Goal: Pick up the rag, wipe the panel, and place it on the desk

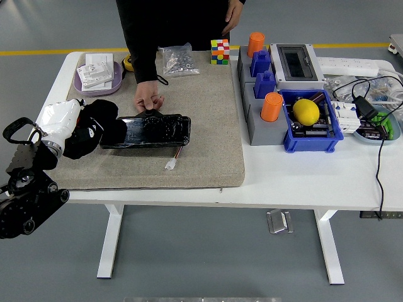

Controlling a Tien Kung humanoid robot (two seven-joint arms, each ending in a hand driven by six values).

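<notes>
A glossy black panel (154,131) lies on the grey mat (201,119) at the left. My left hand (77,129), white-shelled, is shut on a black rag (96,124) just off the panel's left end; the rag still touches that end. The arm comes in from the lower left corner. At the panel's far edge, a person's hand (148,100) pinches it and holds it steady. My right hand does not show in the head view.
A small white connector (171,164) lies just in front of the panel. A purple tray (80,83) of white parts, a bag of screws (177,60) and a colour cube (220,51) sit along the back. Grey box, orange cylinders (271,107), blue bin (315,139) with lemon, cables fill the right.
</notes>
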